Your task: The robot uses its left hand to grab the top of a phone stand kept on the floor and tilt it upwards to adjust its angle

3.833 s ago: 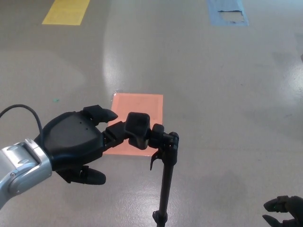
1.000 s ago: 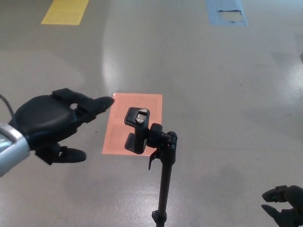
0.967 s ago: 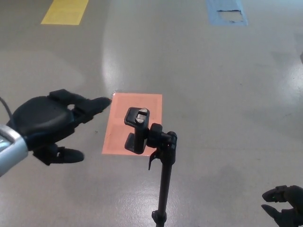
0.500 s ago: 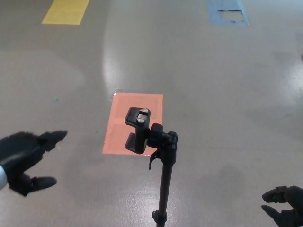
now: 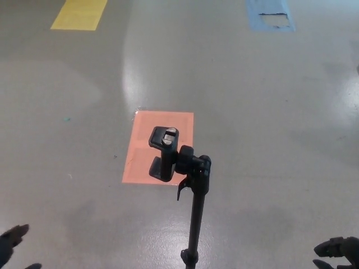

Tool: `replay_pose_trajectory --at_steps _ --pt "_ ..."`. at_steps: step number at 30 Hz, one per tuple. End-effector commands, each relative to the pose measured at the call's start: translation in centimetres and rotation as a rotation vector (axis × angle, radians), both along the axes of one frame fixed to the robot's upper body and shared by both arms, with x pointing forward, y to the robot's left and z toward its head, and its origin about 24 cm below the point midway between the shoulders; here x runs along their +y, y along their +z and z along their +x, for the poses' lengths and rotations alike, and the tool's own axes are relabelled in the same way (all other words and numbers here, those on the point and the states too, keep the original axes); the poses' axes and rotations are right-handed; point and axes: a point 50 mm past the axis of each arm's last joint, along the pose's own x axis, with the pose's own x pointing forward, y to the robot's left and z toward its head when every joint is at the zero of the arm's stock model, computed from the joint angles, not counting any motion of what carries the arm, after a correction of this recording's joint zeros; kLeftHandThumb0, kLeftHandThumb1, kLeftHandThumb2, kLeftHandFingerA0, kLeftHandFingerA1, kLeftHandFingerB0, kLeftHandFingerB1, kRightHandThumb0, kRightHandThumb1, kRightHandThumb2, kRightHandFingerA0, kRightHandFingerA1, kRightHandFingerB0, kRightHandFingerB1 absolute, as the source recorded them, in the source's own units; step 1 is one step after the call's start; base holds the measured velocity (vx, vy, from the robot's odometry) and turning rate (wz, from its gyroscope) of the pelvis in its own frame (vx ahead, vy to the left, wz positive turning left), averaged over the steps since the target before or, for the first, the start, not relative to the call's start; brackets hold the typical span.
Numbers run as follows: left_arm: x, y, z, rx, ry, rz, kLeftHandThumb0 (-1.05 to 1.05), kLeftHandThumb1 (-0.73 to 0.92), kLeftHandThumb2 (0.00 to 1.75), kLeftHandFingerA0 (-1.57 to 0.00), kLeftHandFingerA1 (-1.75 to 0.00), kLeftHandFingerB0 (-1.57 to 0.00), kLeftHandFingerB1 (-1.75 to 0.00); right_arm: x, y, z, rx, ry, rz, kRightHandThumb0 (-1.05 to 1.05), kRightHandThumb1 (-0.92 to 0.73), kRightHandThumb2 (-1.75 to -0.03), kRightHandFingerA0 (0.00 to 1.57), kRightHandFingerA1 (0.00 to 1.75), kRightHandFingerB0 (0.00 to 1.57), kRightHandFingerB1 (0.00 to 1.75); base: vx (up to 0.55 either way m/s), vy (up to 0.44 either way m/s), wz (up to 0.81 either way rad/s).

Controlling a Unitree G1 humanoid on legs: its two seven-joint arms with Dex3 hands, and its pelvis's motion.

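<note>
Centre frame, slightly toward 6 o'clock: black phone stand (image 5: pixel 193 190) standing on the floor (image 5: pixel 269 112), thin pole running down out of the bottom edge, a small collar low on the pole. Phone clamp head (image 5: pixel 164 154) sits at the top of the pole, offset toward 9 o'clock from the joint, clamp upright with its upper jaw end facing the camera; nothing held in it. Small lever hangs off the joint just below the head. Behind the head, on the floor, an orange-pink rectangular patch (image 5: pixel 159 147); the clamp overlaps its lower right part in the picture. Yellow floor marking (image 5: pixel 79 14) at 11 o'clock near the top edge, blue marking (image 5: pixel 269 14) with a worn grey spot at 1 o'clock. Floor is grey and glossy with a pale glare streak running up from the patch. Left robot hand (image 5: pixel 12 241) only a sliver at the 8 o'clock corner, well apart from the stand, touching nothing; too little shows, cannot tell if its fingers are spread or closed. Right robot hand (image 5: pixel 338 253) at the 4 o'clock corner, also well apart from the stand, partly cut by the frame; two dark fingertips (image 5: pixel 328 246) visible, spread apart, holding nothing.
</note>
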Motion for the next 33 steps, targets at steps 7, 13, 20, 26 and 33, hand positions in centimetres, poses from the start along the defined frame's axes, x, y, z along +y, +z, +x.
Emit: replay_pose_trajectory --at_steps 7,13,20,26,33 --pt "1.5 -1.4 -2.1 0.112 0.274 -0.209 -0.83 0.66 1.03 -0.08 -0.42 -0.02 -0.2 -0.6 0.1 -0.2 -0.021 -0.022 -0.002 -0.58 -0.82 -0.65 0.24 0.36 0.23 0.31 0.0 0.0 0.0" --pt "1.1 -1.8 -2.3 0.14 0.253 -0.211 -0.81 0.65 1.05 -0.04 -0.41 -0.01 -0.23 -0.7 -0.2 -0.6 -0.011 -0.026 0.001 -0.58 -0.81 -0.64 0.25 0.36 0.23 0.31 0.0 0.0 0.0" --pt "0.8 -1.7 -1.8 0.144 0.247 -0.249 -0.86 0.67 1.03 -0.08 -0.38 -0.07 -0.2 -0.8 0.1 -0.3 -0.025 -0.02 -0.008 -0.58 -0.81 -0.64 0.25 0.36 0.24 0.31 0.0 0.0 0.0" --pt "0.6 -1.8 -1.8 0.159 0.23 -0.234 -0.87 0.68 1.03 -0.09 -0.36 -0.08 -0.21 -0.9 0.1 -0.4 -0.02 -0.011 -0.014 -0.59 -0.81 -0.64 0.25 0.35 0.23 0.31 0.0 0.0 0.0" --pt "0.6 -1.8 -1.9 0.156 0.233 -0.237 -0.78 0.64 1.03 -0.04 -0.39 -0.02 -0.25 -0.8 0.1 -0.3 -0.016 -0.005 -0.023 -0.58 -0.81 -0.64 0.26 0.36 0.24 0.31 0.0 0.0 0.0"
